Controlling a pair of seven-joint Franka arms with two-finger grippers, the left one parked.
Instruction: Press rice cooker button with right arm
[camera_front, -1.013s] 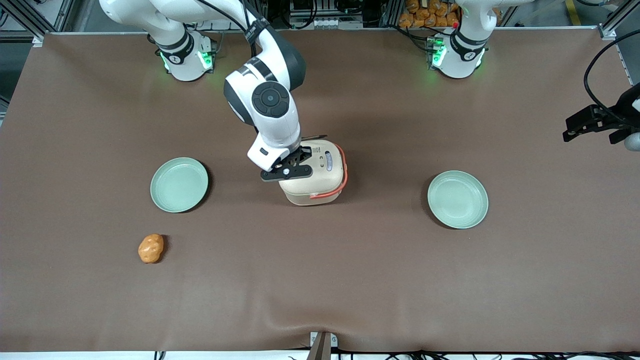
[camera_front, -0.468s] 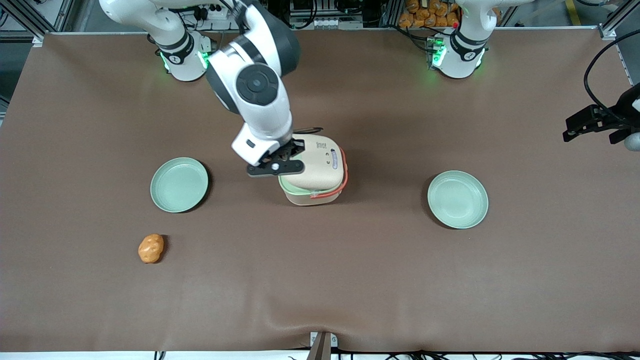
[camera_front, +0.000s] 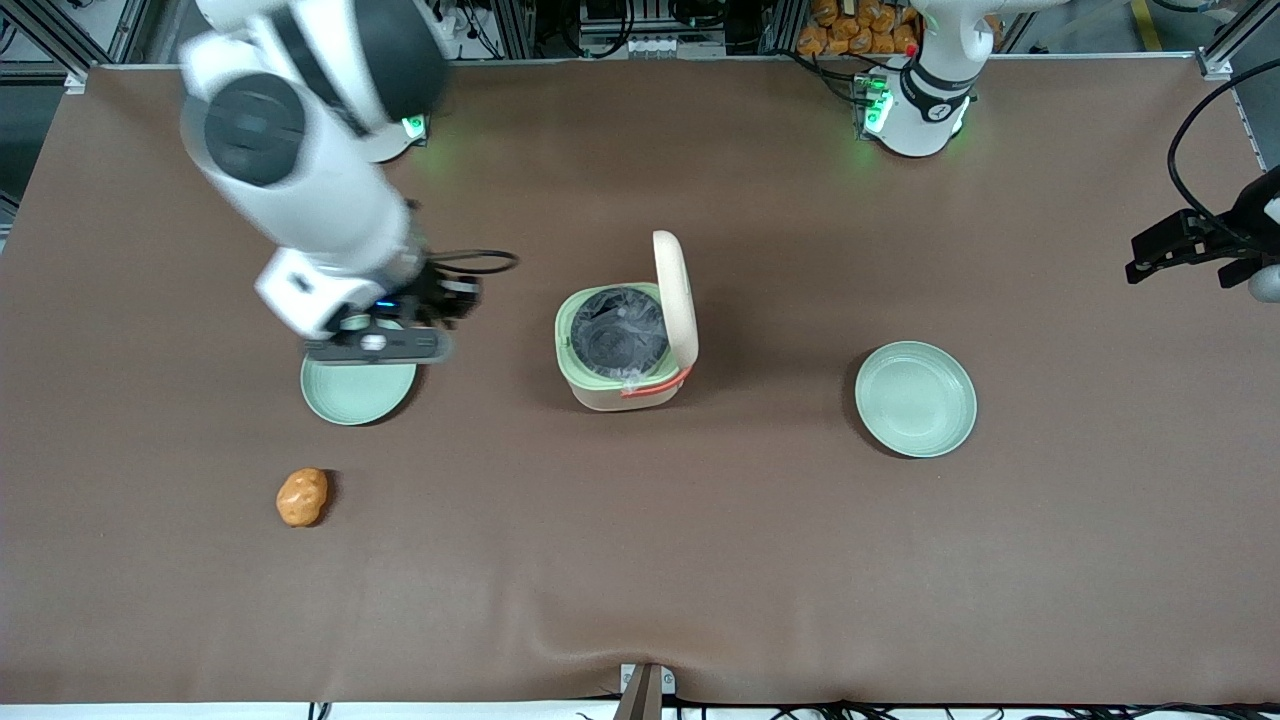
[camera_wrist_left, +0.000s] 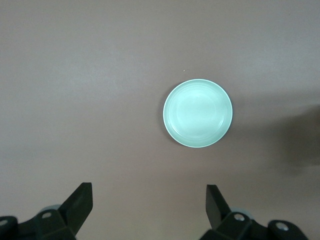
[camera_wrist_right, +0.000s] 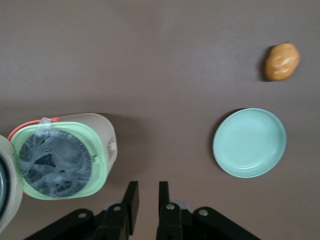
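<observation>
Rice cooker (camera_front: 622, 345) mid-table, lid upright, grey pot exposed; gripper (camera_front: 378, 345) raised between the cooker and a green plate (camera_front: 358, 390) toward the working arm's end, fingers (camera_wrist_right: 132, 200) nearly together, holding nothing; press apparently done.

— Where did the rice cooker (camera_front: 625, 348) stand?

— About mid-table (camera_front: 700, 560), between two plates. Its lid (camera_front: 675, 295) stood raised on the edge toward the parked arm's end, and the inner pot (camera_front: 617, 331) sat in the body.

— And the plates?

— One plate (camera_front: 358, 392) lay toward the working arm's end, the other plate (camera_front: 915, 398) toward the parked arm's, each well apart from the cooker.

— The right arm (camera_front: 300, 160)?

— It hung with the gripper high between the first plate and the cooker, its fingers (camera_wrist_right: 132, 200) nearly together.

— Anything else?

— A potato (camera_front: 301, 497) lay nearer the front camera than that plate.
</observation>
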